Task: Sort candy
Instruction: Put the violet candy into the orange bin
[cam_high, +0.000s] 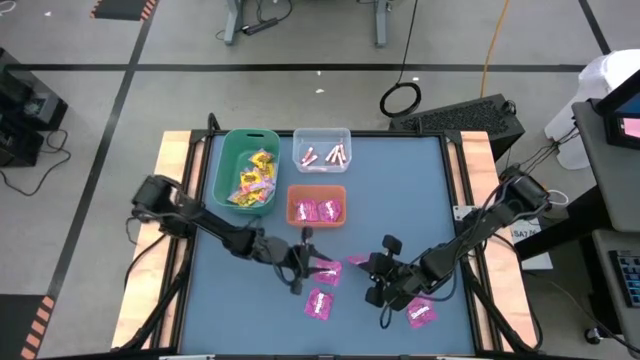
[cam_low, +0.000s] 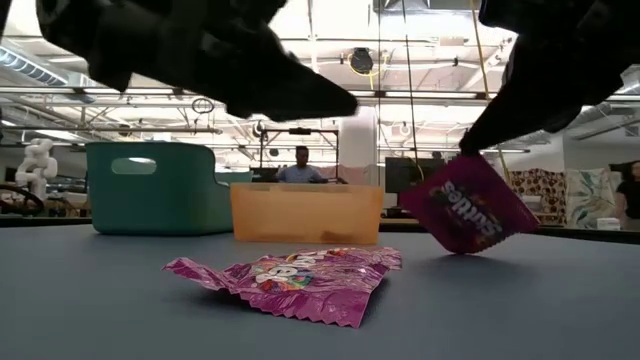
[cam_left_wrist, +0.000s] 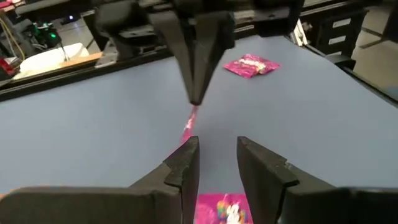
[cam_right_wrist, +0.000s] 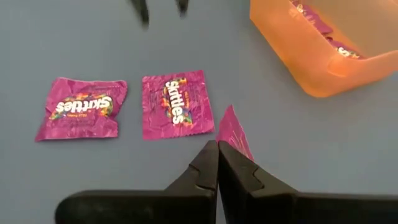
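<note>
One pink packet (cam_right_wrist: 235, 134) pinched, right hand (cam_right_wrist: 217, 155)

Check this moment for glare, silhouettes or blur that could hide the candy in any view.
Low view: bright ceiling lights leave both arms black silhouettes, yet the pink packet hanging from the right gripper reads clearly. Left wrist view: the left gripper's fingers look soft up close. Right wrist view: evenly lit, packet lettering legible. High view: no glare on the table.

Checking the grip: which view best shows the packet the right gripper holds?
Low view: the packet hangs face-on from the right gripper, its printing readable. Right and left wrist views show only an edge-on sliver; the high view, a small pink scrap.
</note>
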